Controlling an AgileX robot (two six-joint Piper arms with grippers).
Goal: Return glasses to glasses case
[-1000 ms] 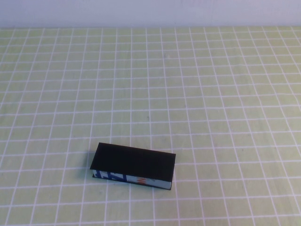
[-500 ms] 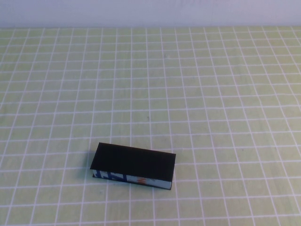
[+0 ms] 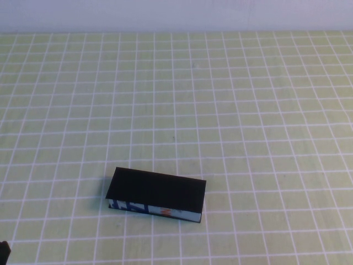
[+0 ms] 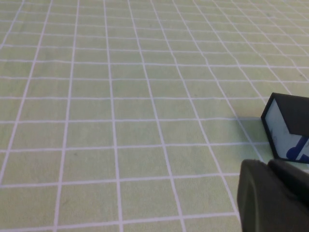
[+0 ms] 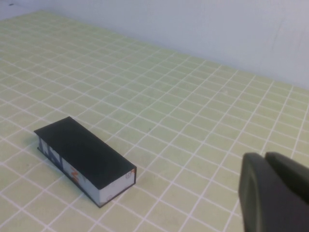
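The glasses case (image 3: 156, 194) lies shut on the near part of the table, left of centre, its matte black lid on top and its blue, white and orange printed side facing the robot. The glasses aren't visible anywhere; whatever the case holds is hidden under the lid. It sits on a green cloth (image 3: 248, 110) gridded with white lines, with a pale wall (image 3: 176, 14) behind. The left gripper (image 4: 273, 195) hangs well off to the left of the case; the right gripper (image 5: 275, 191) hangs well apart from it. Both show as dark bulk, and they are closed.
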